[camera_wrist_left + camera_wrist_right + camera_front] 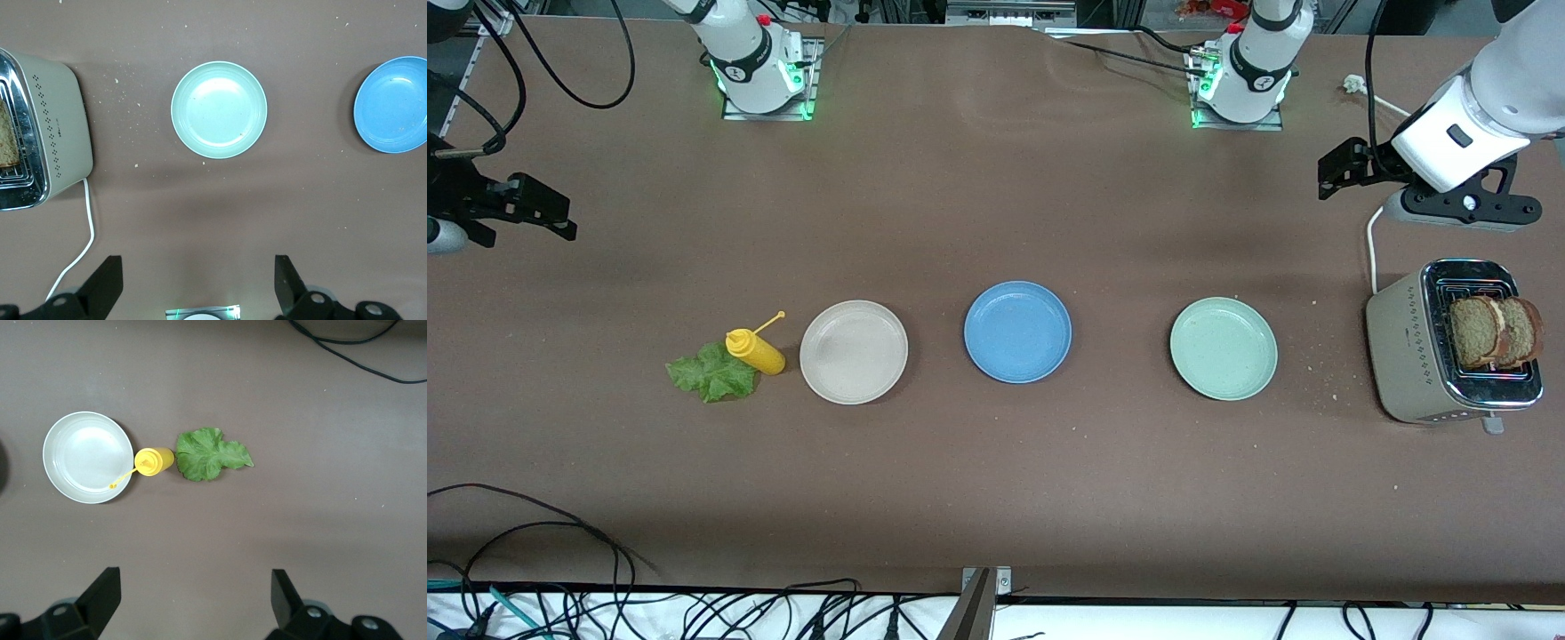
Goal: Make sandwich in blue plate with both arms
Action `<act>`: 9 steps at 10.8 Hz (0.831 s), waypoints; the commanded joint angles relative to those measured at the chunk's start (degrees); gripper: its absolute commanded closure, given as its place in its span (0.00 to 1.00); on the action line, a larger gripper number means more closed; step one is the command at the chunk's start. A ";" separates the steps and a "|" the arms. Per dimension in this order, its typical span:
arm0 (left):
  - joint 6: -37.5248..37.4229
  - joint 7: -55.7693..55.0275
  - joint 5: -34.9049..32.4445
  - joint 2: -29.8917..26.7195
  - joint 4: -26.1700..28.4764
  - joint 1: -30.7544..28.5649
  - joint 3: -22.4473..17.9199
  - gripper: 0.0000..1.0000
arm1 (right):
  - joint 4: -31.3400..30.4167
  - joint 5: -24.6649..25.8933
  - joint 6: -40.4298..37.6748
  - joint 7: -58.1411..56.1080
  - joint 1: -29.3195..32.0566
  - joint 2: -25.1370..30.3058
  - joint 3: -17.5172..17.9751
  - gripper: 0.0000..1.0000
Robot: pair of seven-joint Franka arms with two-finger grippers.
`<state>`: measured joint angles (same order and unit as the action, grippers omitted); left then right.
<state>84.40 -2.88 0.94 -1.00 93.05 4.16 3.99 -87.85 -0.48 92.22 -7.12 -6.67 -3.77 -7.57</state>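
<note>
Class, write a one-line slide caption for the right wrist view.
Open right pincer hovers above lettuce leaf, yellow mustard bottle and beige plate.

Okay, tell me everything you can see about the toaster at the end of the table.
The toaster is a boxy, pale beige two-slot model with a shiny metal top and rows of small holes on its side. It stands upright at the left arm's end of the table, beside the pale green plate. Two brown bread slices stick up out of its slots. A white cord runs from it across the table, and crumbs lie scattered near it. Neither gripper touches it.
</note>
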 commanded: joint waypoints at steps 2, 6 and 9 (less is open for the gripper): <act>-1.17 1.12 1.70 0.21 -1.12 0.49 -0.74 0.00 | 1.36 -0.49 -0.99 0.44 -0.01 -0.36 0.09 0.00; -1.17 1.12 1.70 0.12 -1.12 0.49 -0.74 0.00 | 1.28 -0.49 -1.08 0.18 0.17 -0.36 -0.08 0.00; -1.17 1.21 1.70 0.12 -1.12 0.49 -0.74 0.00 | 1.28 -0.49 -1.08 0.09 0.35 -0.45 -0.17 0.00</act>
<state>84.40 -2.88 0.94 -1.00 93.05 4.17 3.98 -87.84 -0.48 92.22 -7.12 -6.61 -3.79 -7.69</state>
